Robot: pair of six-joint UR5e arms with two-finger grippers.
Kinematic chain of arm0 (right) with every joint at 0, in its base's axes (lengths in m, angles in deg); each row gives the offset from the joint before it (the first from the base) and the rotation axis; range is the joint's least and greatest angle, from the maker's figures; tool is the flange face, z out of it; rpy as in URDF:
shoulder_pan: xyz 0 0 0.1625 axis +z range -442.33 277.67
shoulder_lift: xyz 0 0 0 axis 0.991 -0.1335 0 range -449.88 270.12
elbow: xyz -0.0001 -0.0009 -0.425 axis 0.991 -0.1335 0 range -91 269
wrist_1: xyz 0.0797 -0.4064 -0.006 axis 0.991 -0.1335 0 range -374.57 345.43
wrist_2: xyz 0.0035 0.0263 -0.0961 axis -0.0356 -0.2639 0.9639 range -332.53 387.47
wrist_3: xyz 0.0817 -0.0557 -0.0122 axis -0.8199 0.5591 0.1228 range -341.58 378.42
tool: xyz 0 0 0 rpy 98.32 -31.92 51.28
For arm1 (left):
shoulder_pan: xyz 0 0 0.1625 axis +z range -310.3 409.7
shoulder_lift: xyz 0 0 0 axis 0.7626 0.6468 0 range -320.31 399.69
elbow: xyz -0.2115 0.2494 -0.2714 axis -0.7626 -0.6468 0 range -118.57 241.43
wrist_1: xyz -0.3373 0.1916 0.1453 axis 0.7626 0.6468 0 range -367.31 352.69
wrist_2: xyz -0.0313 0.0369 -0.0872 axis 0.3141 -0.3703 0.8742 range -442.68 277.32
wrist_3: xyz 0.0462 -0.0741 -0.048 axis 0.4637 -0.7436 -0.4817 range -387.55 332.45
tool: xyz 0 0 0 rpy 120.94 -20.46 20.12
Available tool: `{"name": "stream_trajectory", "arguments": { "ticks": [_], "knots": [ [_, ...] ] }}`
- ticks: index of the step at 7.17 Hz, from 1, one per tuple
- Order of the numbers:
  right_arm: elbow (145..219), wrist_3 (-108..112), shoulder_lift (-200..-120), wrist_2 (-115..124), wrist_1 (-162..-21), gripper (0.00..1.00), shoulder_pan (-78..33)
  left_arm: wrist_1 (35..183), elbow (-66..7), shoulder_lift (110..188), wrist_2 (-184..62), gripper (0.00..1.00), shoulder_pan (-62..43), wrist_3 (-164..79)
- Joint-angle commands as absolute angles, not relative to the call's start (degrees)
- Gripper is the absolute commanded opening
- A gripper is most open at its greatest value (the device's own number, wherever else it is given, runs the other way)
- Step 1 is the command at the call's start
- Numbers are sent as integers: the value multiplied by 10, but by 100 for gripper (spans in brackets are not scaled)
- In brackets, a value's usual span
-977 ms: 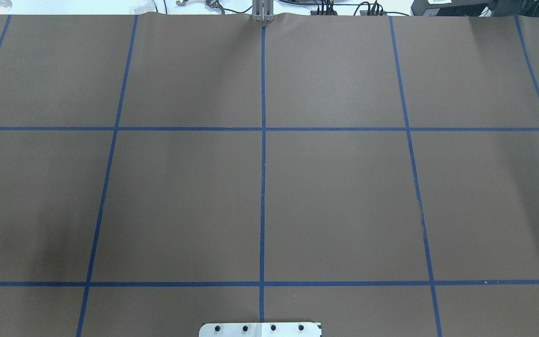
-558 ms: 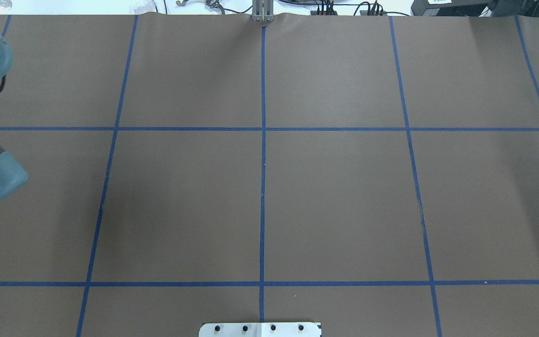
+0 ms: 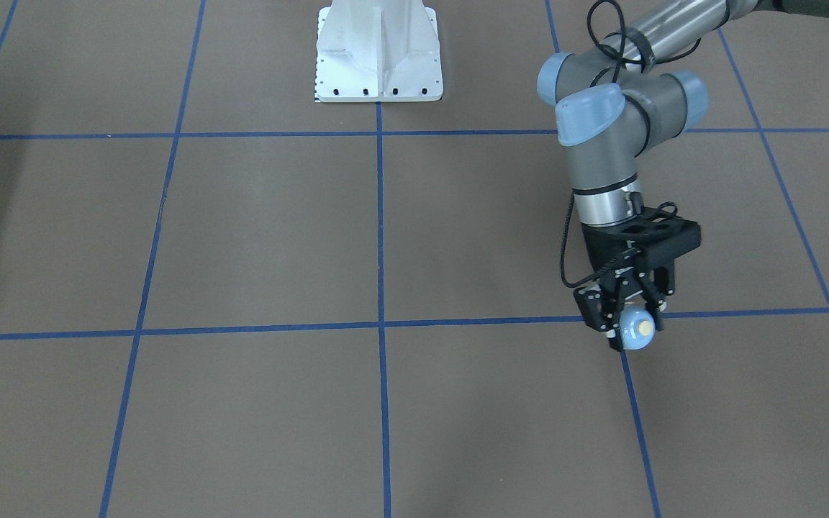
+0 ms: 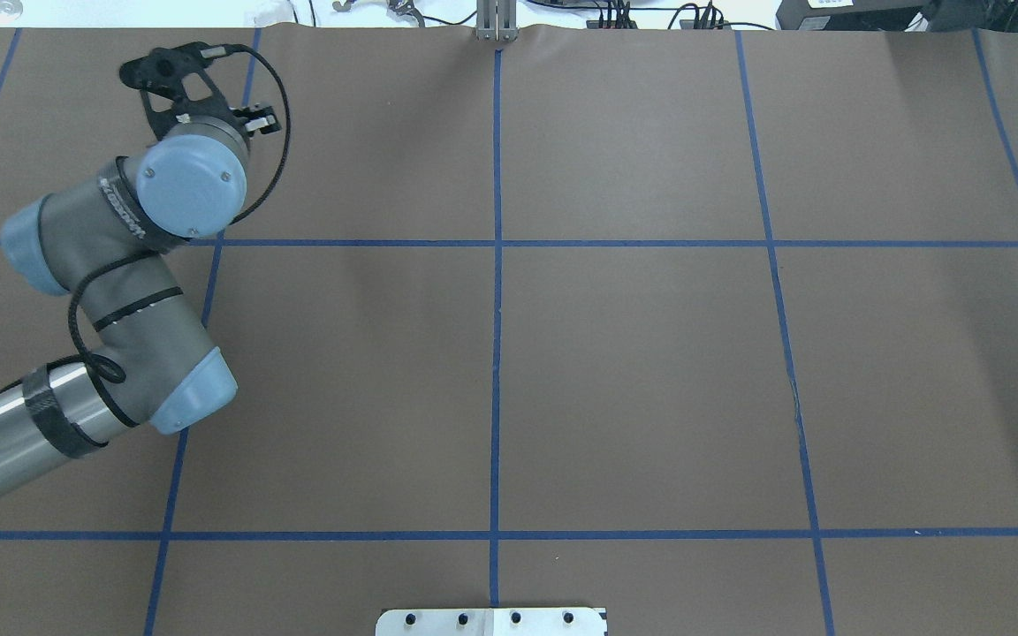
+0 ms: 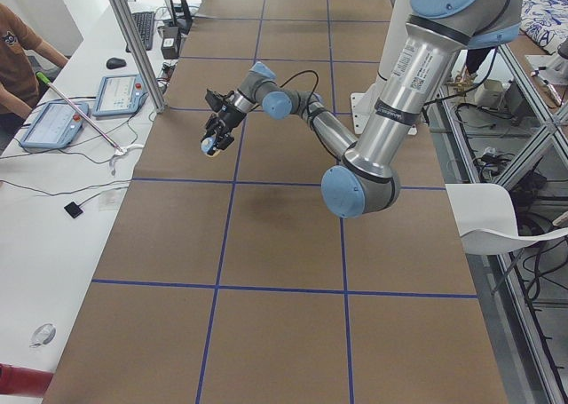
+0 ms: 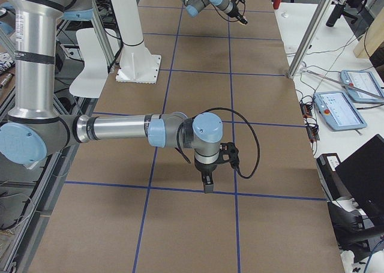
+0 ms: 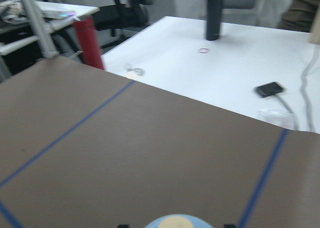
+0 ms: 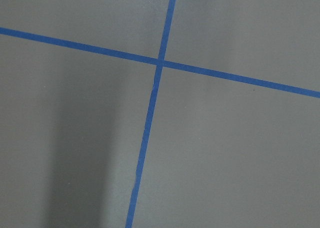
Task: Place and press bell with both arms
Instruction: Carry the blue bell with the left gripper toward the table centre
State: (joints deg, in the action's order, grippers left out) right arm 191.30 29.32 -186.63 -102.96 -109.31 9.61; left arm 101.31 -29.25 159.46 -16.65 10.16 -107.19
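**Hidden / unclear**
- Overhead view: the left arm [image 4: 120, 230] is at upper left. Its wrist joint covers both the bell and the fingers, and only a black bracket and a cable loop stick out.
- The right arm [image 6: 120, 129] shows only in the exterior right view, lower centre. The right gripper [image 6: 207, 186] points straight down over the brown table cover [image 3: 256, 230]. It is too small there to say whether its jaws are apart or together.
- Right wrist view: only the cover and a crossing of blue tape lines [image 8: 159, 62], no fingers.
- Left wrist view: soft focus. The bottom edge cuts off the bell [image 7: 172, 222], leaving the cream button and a sliver of blue dome.

**Bell vs jaws**
- Front-facing view, right of centre: the bell [image 3: 630, 332] sits between the fingers of the left gripper [image 3: 635, 322].
- The jaws are closed on it, one finger on either side.
- The bell is tilted, with its button facing the camera.
- It hangs over a tape crossing. It clears the cover.

**Edges / room**
- Left wrist view: the cover's edge runs diagonally ahead of the bell.
- Beyond that edge is a white desk [image 7: 225, 62] with a red bottle [image 7: 89, 42], a dark flask [image 7: 213, 15] and a phone [image 7: 268, 89].
- The white pedestal [image 3: 378, 57] is at top centre of the front-facing view, well apart from the bell.
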Motion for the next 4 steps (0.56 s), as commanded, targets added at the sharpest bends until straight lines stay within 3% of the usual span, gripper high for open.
{"name": "stream_trajectory", "arguments": {
  "ticks": [1, 4],
  "knots": [
    [1909, 293, -1865, -1030, -1094, 100, 96, 1163, -245, 1618, -182, 0, 143, -988],
    [1908, 293, -1865, -1030, -1093, 100, 95, 1246, -243, 1647, -183, 0, 210, -957]
  ]
}}
